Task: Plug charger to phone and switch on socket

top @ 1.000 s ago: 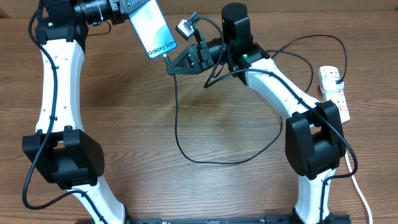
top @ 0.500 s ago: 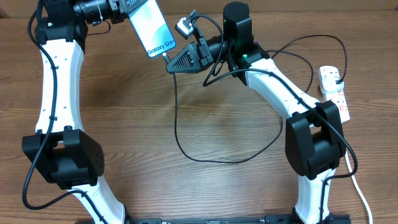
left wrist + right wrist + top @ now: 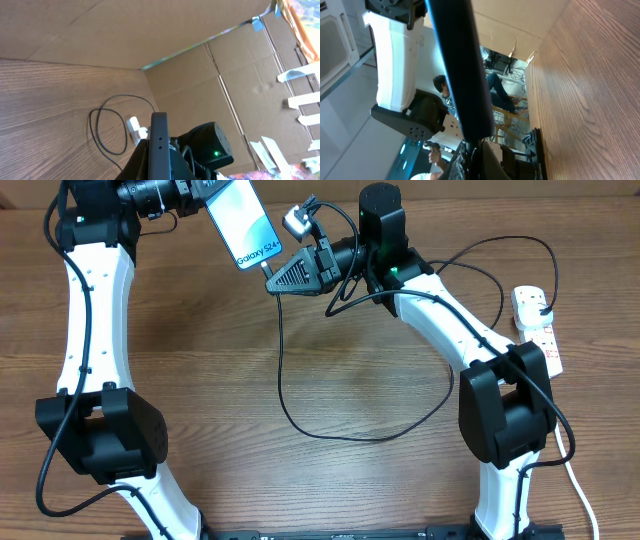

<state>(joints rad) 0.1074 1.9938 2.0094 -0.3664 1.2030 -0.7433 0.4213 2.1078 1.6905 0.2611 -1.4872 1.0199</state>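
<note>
- Right pincer (image 3: 272,281), upper middle, clamps the charger (image 3: 281,360) tip at the lower edge of the phone (image 3: 243,225), aimed into its port.
- Left pincer (image 3: 200,192), upper left, grips the phone aloft as a brace.
- Socket (image 3: 537,330) waits at right edge, untouched.

Wood-grain table (image 3: 330,480), a brown cardboard wall (image 3: 125,30) along its far edge (blue tape (image 3: 256,23) at one seam).

The left arm (image 3: 92,310) and the right arm (image 3: 440,315) both stretch forward, wrists bent inward, facing each other. The left fingers (image 3: 200,190) are clamped on the phone (image 3: 245,225). The right fingers (image 3: 295,275) pinch the charger (image 3: 281,360) by its tip.
</note>
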